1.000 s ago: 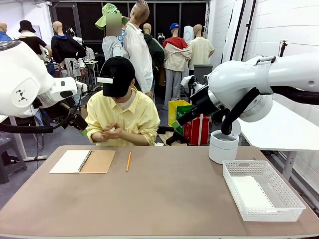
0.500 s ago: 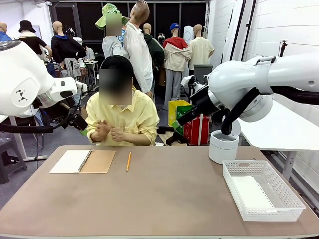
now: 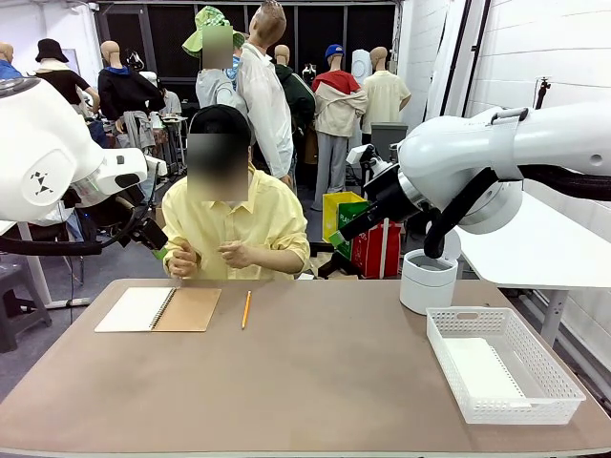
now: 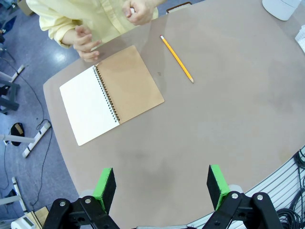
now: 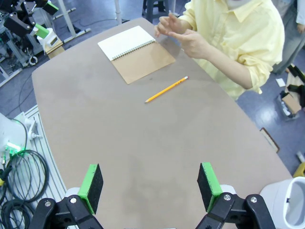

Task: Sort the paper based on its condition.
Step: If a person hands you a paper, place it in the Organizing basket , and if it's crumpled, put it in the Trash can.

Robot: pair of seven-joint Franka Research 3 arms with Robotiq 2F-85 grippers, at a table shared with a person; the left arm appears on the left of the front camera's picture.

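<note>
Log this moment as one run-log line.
left gripper: open, above table | right gripper: open, above table | notebook: open | paper: in basket

A flat white sheet of paper (image 3: 484,370) lies inside the white basket (image 3: 563,391).

The white basket (image 3: 552,382) is seen to hold something flat and white, but whether it is paper cannot be told. The white cylindrical bin (image 5: 291,202) is not cut off by the front picture's edge.
</note>
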